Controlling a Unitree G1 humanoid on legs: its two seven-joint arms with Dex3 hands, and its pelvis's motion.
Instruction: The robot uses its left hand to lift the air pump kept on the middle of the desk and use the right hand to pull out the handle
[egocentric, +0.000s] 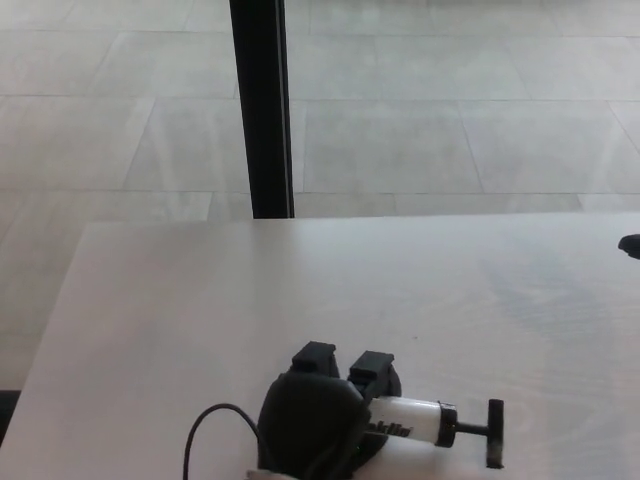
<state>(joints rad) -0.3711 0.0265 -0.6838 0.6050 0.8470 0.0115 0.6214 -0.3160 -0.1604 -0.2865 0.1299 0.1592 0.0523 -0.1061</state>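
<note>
Air pump (415, 422): light, stiff plastic tube, smooth and maybe slippery; it is at the near edge of the desk (200, 300).
Left hand (310, 425): closed around the pump body, at its left part.
T-handle (494, 433): thin black bar at the pump's right end, free; a good place to pull.
Right hand: only a dark tip (630, 245) far right of the pump; I cannot tell its state.
Room: pale tiled floor and a black post (260, 105) behind the pump.
</note>
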